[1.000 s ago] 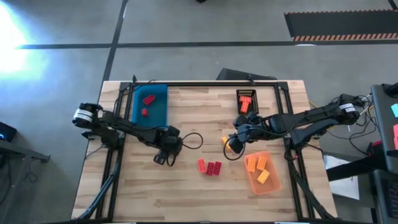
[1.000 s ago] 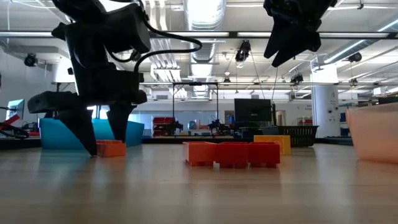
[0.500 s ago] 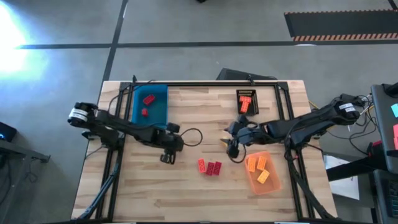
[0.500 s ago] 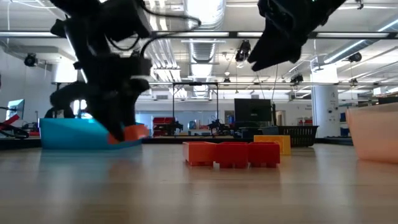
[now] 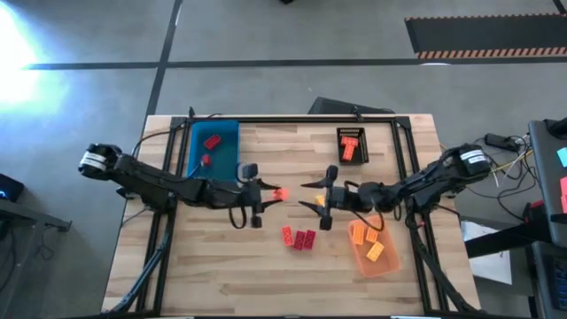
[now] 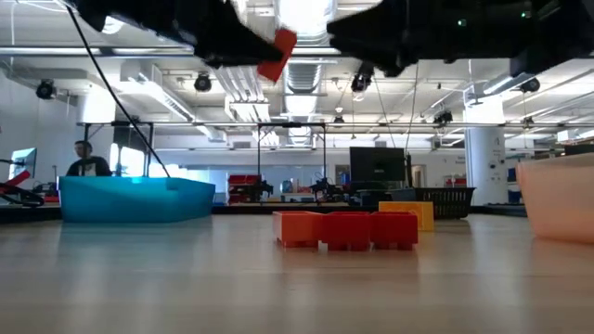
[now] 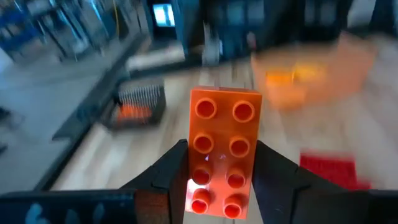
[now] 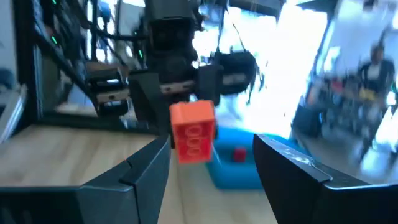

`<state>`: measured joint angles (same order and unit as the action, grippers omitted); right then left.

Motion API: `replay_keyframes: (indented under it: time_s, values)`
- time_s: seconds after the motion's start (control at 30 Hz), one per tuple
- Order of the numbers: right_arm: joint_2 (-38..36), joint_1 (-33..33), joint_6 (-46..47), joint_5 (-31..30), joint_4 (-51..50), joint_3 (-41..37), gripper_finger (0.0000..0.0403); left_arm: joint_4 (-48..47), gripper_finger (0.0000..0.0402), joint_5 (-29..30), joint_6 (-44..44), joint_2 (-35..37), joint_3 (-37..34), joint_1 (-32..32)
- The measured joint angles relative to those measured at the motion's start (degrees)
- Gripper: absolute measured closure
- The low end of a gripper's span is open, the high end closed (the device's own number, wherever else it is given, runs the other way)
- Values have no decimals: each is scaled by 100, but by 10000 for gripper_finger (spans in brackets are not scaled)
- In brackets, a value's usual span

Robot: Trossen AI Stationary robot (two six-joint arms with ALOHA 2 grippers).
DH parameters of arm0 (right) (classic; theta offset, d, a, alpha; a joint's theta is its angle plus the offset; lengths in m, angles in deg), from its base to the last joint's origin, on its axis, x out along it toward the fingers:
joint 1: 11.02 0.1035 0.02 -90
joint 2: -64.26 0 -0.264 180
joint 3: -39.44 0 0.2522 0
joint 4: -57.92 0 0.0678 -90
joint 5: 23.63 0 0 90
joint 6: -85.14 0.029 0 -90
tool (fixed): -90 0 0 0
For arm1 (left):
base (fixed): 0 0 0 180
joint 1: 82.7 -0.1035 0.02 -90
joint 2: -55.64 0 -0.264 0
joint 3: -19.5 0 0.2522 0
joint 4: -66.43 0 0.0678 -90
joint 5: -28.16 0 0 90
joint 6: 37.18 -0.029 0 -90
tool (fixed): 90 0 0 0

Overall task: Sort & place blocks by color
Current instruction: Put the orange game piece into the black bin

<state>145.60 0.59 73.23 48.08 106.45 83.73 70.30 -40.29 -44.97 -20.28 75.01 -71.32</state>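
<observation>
- Nearest the front edge of the table sits the translucent orange tray, on the right side; three orange-yellow blocks lie inside it, and in the low view only its pale wall shows at the right edge.
- Just left of that tray, a tight row of three red blocks rests on the bare wood, touching one another; the low view shows them side by side, with a yellow block farther back behind them.
- Above the middle of the table the left tool is clamped on a single red block, held up off the wood; the left wrist view shows this studded block gripped between the two dark fingers, and the low view shows it high up.
- Facing it, the right tool hangs with its fingers apart and nothing between them; the right wrist view looks past those spread fingers at the held block.
- Farther back on the left, the blue tray holds two red blocks, a larger one and a smaller one, lying apart.
- Farthest back on the right, the black tray holds reddish-orange blocks close together; I cannot count them.
</observation>
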Motion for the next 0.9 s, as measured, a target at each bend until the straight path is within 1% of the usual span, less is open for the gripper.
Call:
replay_keyframes:
  time_s: [0.03,0.1,0.23,0.3,0.43,0.6,0.8,0.9]
  values:
    - [140,0,-125,69,318,20,184,302,280,-7,-23,-4,-24,0]
    - [417,0,-282,99,756,167,184,585,280,-6,-49,-5,-92,4]
    - [774,-14,-370,355,860,489,184,846,280,-10,-7,-102,-95,3]
    - [931,-13,-368,340,844,676,184,1126,280,-12,-2,-193,-96,2]
    - [1194,-25,-367,307,814,1015,184,1262,280,-2,4,-240,-112,46]
    - [1328,-24,-496,287,865,1271,184,1381,280,50,17,-191,-119,140]
    - [1276,-22,-562,325,805,1303,184,1388,280,40,17,-181,-119,184]
    - [1249,-26,-497,114,789,1314,184,1394,280,37,18,-181,-115,181]
